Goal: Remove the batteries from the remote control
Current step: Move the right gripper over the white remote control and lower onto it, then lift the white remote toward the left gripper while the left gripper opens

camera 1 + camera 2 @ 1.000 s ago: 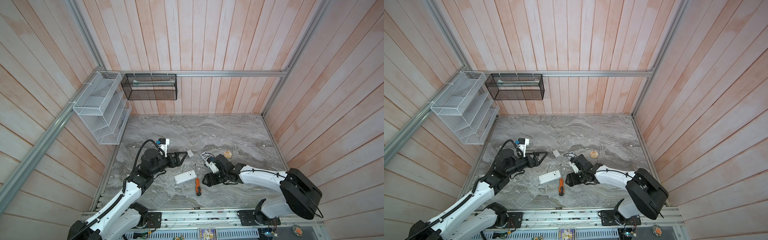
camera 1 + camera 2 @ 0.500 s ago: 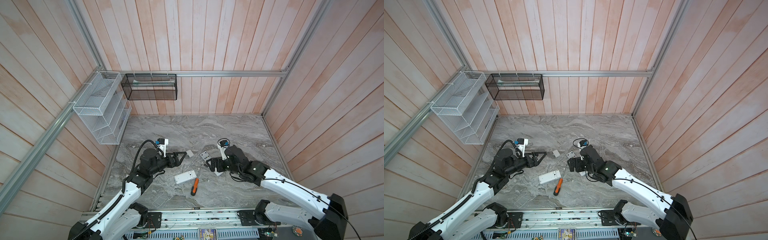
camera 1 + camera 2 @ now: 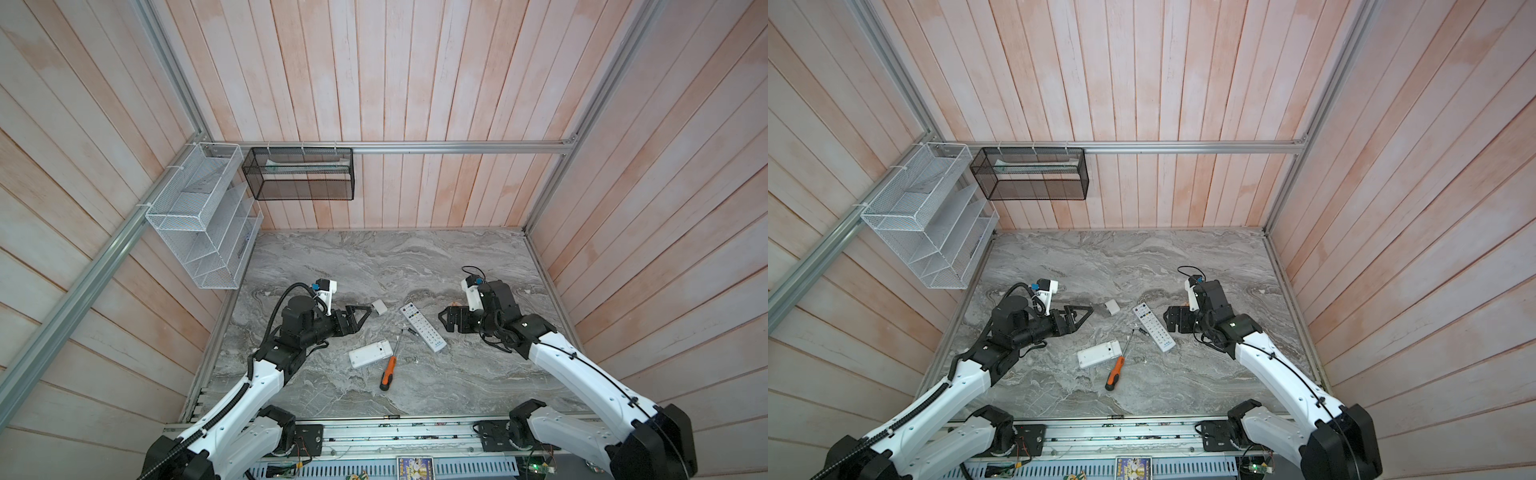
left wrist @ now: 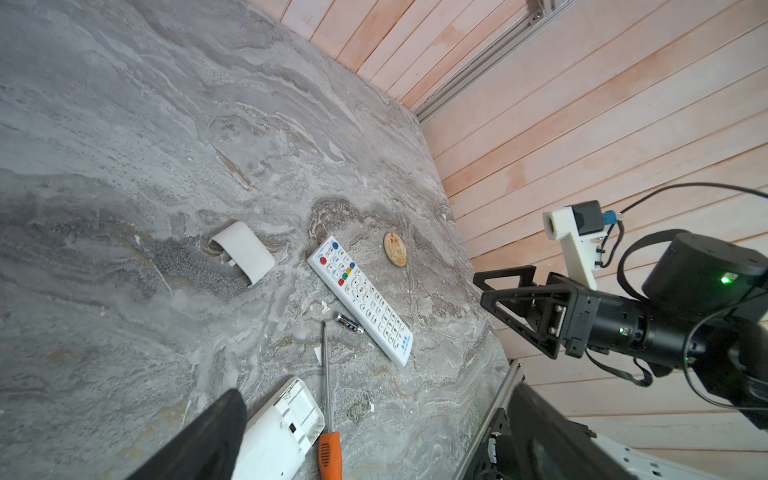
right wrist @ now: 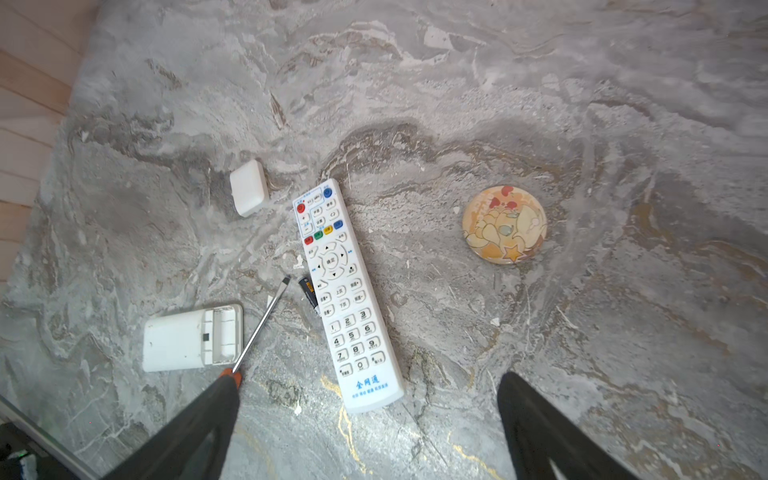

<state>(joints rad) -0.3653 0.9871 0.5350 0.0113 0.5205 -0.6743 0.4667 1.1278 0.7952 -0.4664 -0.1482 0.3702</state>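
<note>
Slim dark cylindrical battery [image 3: 413,331] is seen alongside long white remote [image 3: 423,328], behind it from nearer right pincer [image 3: 444,322], spread wide like left pincer [image 3: 363,318].

Arms reach inward; left pincer [image 3: 365,315] spread wide, empty; right pincer [image 3: 444,321] likewise.

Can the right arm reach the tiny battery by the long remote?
Probably yes. The right arm has its jaws open, and nothing covers the battery. But it lies close beside the long remote, on the far side, with the tip of the screwdriver nearby, so pinching could be fiddly.
</note>
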